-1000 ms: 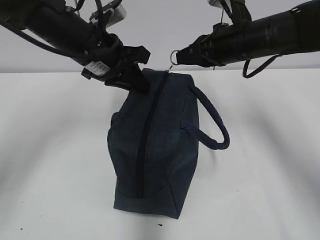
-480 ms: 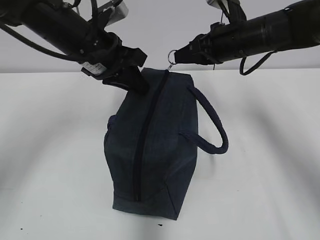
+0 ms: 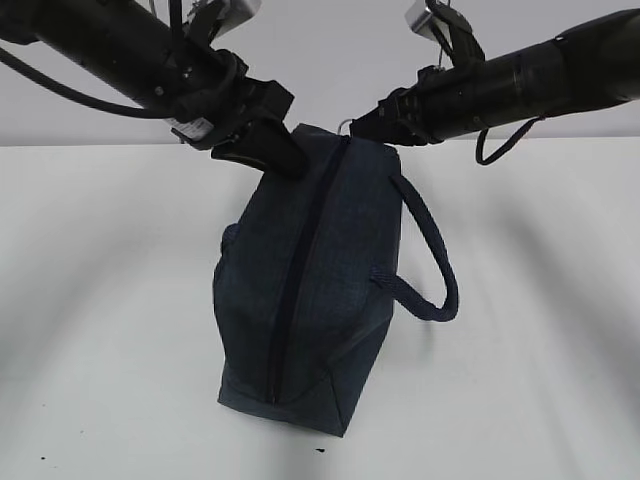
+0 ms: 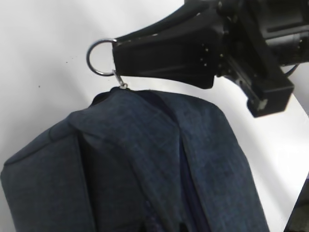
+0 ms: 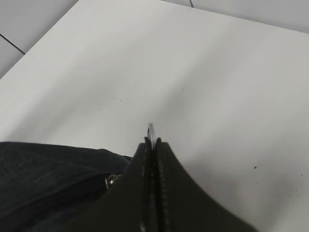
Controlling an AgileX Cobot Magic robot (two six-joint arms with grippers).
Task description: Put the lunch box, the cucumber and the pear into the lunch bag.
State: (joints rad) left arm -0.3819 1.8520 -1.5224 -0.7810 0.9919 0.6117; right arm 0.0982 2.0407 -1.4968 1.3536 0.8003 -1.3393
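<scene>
The dark navy lunch bag (image 3: 310,290) hangs tilted, its far end raised and its near end on the white table, with the zipper closed along its top. My left gripper (image 3: 275,155) is shut on the fabric at the bag's far left corner; in the left wrist view the bag (image 4: 135,164) fills the lower frame and hides my jaws. My right gripper (image 3: 362,125) is shut on the metal ring pull (image 4: 89,57) at the zipper's far end; the ring (image 5: 151,129) pokes out between its closed fingers. The lunch box, cucumber and pear are out of view.
One padded loop handle (image 3: 430,270) hangs off the bag's right side. The white table (image 3: 100,300) spreads around the bag, with a grey wall behind it. Both arms reach in from the upper corners.
The left gripper has risen slightly, lifting the bag's far end, and the right gripper has lowered slightly. The right gripper has moved closer to the bag, and the ring still shows just above the bag's edge in the exterior view.
</scene>
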